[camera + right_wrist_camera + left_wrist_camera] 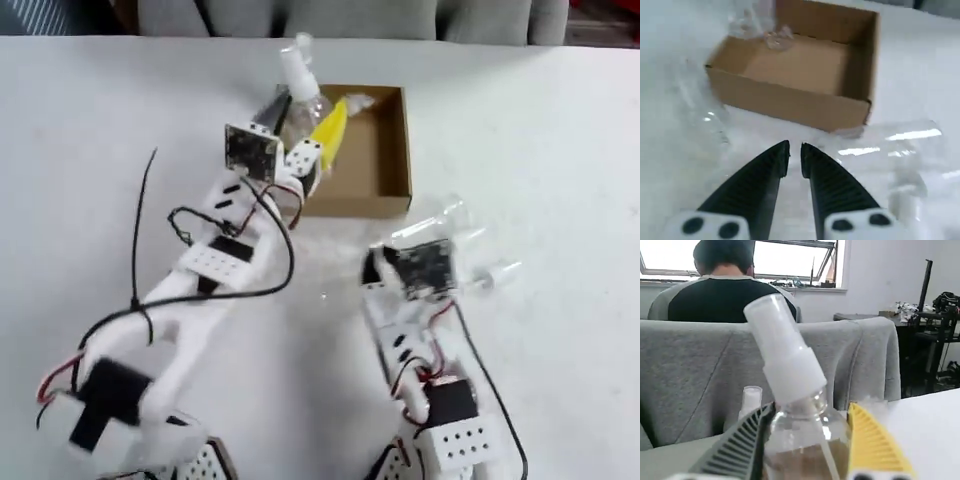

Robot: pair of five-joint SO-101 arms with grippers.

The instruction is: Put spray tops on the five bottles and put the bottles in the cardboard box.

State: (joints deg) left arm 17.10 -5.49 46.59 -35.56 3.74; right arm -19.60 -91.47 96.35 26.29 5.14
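My left gripper is shut on a clear bottle that carries a white spray top, tilted. In the high view this bottle hangs at the far left corner of the cardboard box, with the left gripper over the box's left wall. A second white spray top stands just behind it. My right gripper is slightly open with nothing in it, low over the table in front of the box. Beside it lies a clear bottle, which also shows in the high view.
A loose spray top lies to the right of the right arm. A grey sofa back runs along the table's far edge. Black cables trail over the left arm. Bare table lies at far left and far right.
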